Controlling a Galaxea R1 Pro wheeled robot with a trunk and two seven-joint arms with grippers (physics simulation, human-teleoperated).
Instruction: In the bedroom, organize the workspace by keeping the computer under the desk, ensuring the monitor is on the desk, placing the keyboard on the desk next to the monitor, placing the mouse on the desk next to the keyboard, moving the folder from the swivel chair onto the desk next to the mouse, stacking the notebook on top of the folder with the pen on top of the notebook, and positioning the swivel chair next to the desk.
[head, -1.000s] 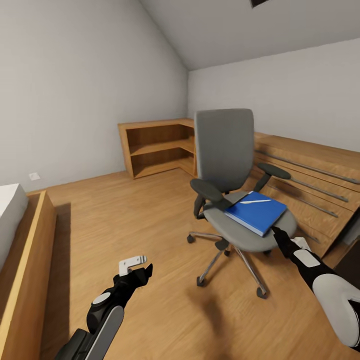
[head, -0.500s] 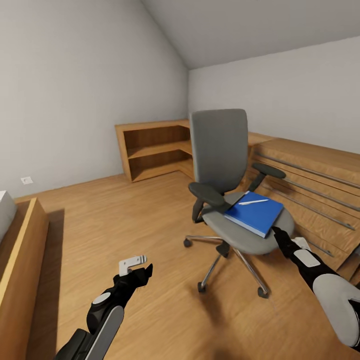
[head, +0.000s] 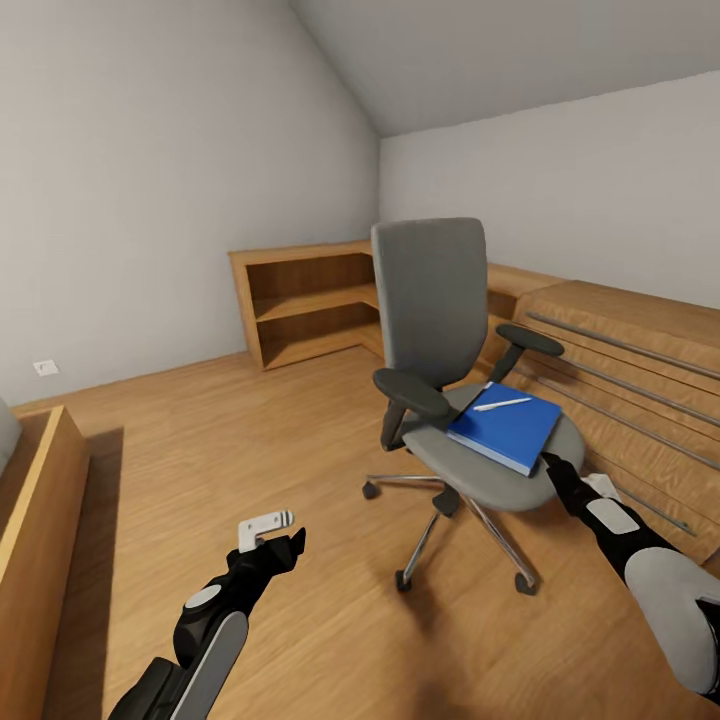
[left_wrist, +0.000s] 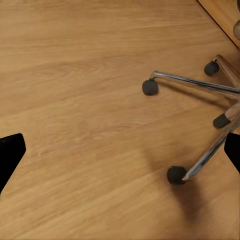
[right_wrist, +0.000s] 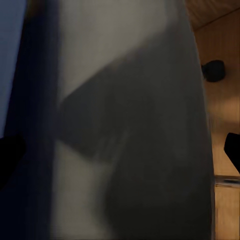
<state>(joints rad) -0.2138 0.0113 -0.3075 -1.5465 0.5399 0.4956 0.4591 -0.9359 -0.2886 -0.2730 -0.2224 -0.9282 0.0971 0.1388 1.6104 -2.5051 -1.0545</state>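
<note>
The grey swivel chair (head: 432, 300) stands mid-room on the wooden floor. A blue flat folder or notebook (head: 505, 430), I cannot tell which, lies on its seat (head: 470, 468). A white pen (head: 502, 404) rests on the blue cover. My right gripper (head: 552, 464) is at the seat's front edge by the blue cover's near corner. In the right wrist view its fingertips (right_wrist: 233, 149) stand wide apart, with the seat (right_wrist: 130, 125) close up between them. My left gripper (head: 296, 541) hangs open over bare floor, left of the chair's wheeled base (left_wrist: 175, 174).
A wooden corner shelf unit (head: 305, 300) stands against the far wall. Low wooden drawers with metal rails (head: 620, 365) run along the right wall behind the chair. A wooden bed frame (head: 40, 500) lines the left side. Open floor lies between bed and chair.
The bed and chair have slid left in the view, so the camera has moved. Both grippers hold the same place in the view, the right one still at the seat's edge.
</note>
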